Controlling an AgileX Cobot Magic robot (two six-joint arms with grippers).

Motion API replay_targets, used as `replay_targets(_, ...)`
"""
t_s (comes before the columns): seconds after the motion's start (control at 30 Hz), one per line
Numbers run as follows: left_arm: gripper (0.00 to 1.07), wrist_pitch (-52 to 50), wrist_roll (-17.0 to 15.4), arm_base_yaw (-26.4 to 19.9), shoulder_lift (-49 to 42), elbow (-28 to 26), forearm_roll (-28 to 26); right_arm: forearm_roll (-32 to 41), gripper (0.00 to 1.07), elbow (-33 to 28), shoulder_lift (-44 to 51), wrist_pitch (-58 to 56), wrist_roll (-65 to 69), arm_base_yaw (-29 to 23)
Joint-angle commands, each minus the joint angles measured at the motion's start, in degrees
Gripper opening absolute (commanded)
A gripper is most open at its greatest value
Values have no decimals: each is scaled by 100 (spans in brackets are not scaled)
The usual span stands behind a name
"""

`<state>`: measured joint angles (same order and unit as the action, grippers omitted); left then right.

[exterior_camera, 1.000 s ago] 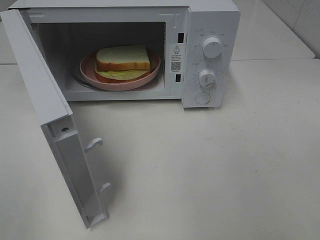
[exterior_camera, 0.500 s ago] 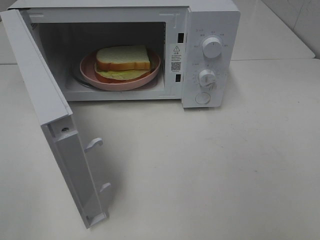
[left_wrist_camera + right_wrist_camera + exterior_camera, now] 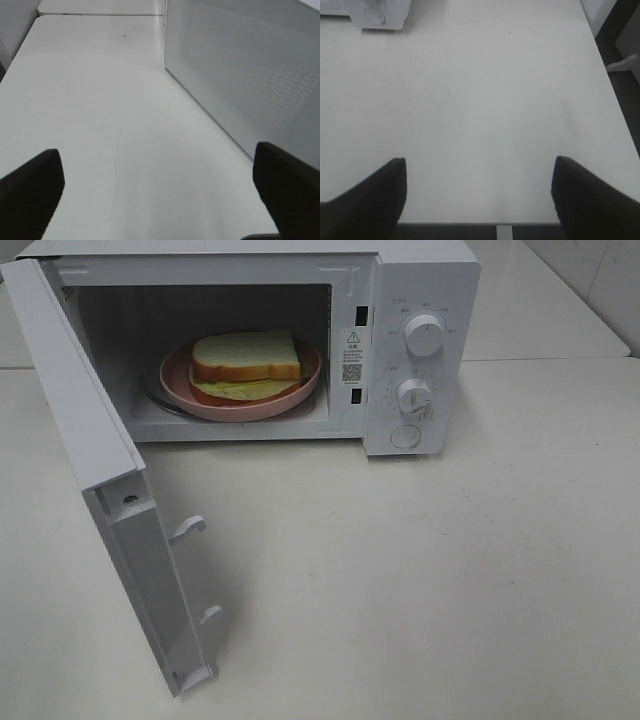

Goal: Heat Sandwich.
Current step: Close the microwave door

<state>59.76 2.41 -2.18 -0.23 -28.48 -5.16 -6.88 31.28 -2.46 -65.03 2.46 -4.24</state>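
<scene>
The sandwich (image 3: 246,362), white bread over green and red layers, lies on a pink plate (image 3: 300,392) inside the white microwave (image 3: 420,300), whose door (image 3: 110,480) hangs wide open to the left. Neither arm shows in the exterior high view. In the left wrist view my left gripper (image 3: 160,195) stands open over bare table, beside the outer face of the microwave door (image 3: 250,75). My right gripper (image 3: 479,197) is open too, above the table near its front edge, with the microwave's lower corner (image 3: 380,15) far off. Both hold nothing.
The microwave's two knobs (image 3: 424,333) and round button (image 3: 406,436) face front. The white table (image 3: 450,570) spreads before it. A second table (image 3: 100,6) abuts behind. The table's right edge (image 3: 610,100) drops to dark floor.
</scene>
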Motion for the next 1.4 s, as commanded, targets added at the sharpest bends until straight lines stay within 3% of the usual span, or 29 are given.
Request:
replay_targets(0.03, 97, -46, -17, 0, -149, 23, 0, 40, 76, -46, 269, 229, 23, 166)
replay_targets(0.13, 97, -46, -17, 0, -149, 23, 0, 138, 76, -241, 424, 573, 0, 309)
replay_targets(1.4, 97, -46, -17, 0, -132, 23, 0, 138, 76, -235, 424, 573, 0, 309)
